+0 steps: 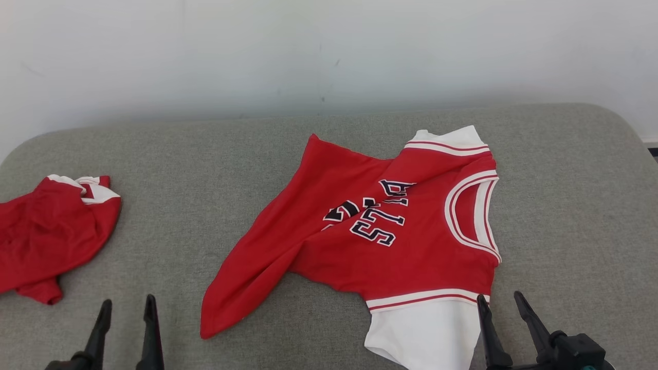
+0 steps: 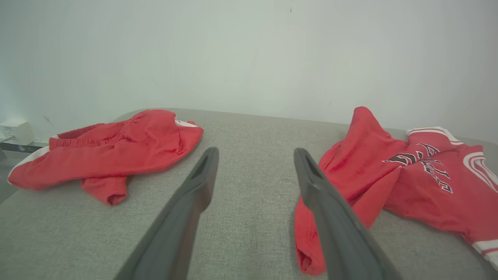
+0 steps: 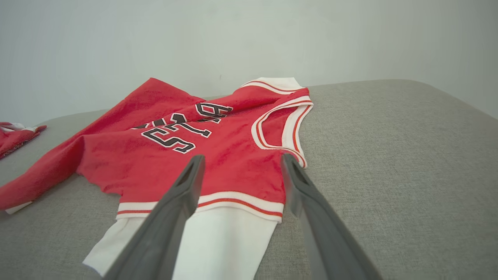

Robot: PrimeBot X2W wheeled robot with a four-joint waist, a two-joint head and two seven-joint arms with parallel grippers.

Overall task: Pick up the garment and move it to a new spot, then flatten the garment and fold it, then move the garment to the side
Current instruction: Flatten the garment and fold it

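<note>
Jersey (image 1: 411, 241) lies rumpled on the grey cushion (image 1: 205, 164), right of centre. Right gripper (image 1: 498, 296), fingers spread, sits by its white sleeve (image 1: 421, 329); left gripper (image 1: 128, 299), also spread, is near another red garment (image 1: 46, 231).

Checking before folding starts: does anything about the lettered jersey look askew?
Yes. The red jersey lies sideways and rumpled: a diagonal fold crosses its lettering, hiding part, and one red corner trails toward the left gripper.

A crumpled red cloth (image 1: 51, 231) lies on the grey bench (image 1: 180, 154), ahead-left of the left jaws; white wall (image 1: 329, 51) beyond.
</note>
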